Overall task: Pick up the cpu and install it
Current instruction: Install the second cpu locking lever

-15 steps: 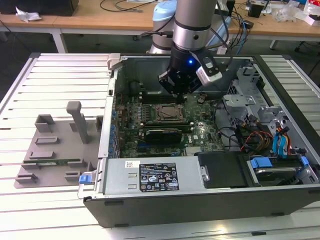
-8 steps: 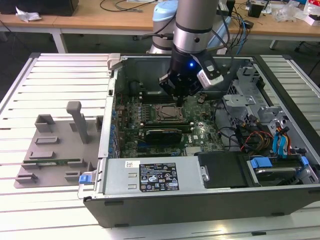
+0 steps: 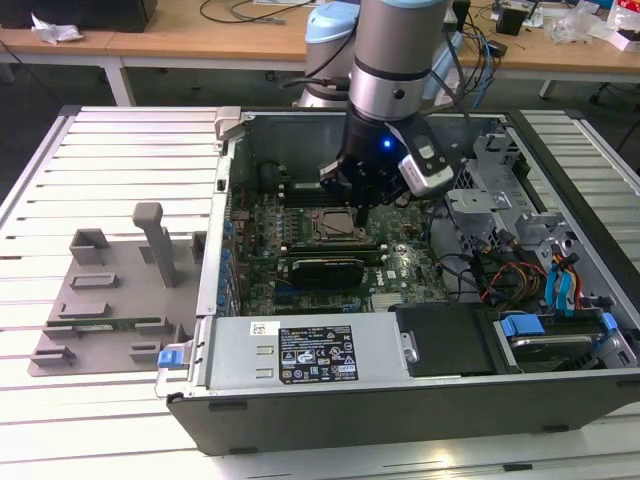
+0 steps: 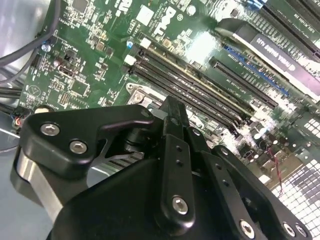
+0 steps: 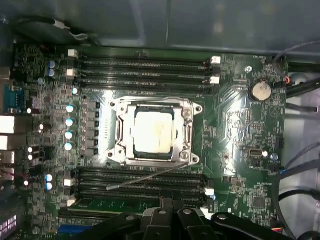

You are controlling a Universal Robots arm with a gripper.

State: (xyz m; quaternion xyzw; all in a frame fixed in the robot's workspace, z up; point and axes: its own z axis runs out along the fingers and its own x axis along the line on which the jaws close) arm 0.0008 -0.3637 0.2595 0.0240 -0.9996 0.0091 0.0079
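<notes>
In the first wrist view the cpu [image 5: 153,131] lies flat inside the socket frame [image 5: 155,132] at the middle of the motherboard [image 5: 240,130]. Its pale top plate is uncovered and the dark rim fits close to the frame on all four sides. A thin metal lever [image 5: 150,176] stands out free from the frame toward 7 o'clock, across the nearest memory slots [image 5: 140,182]. More memory slots [image 5: 142,72] run along the 12 o'clock side of the socket.

In the exterior view the gripper [image 3: 362,192] hangs inside the open computer case [image 3: 300,360], just above the socket [image 3: 337,226], at 12 o'clock from the black graphics card [image 3: 325,268]. The case walls stand well away from it. It holds nothing. In the second wrist view the fingers [image 4: 176,150] seem pressed close together, though I cannot tell this with certainty.
</notes>
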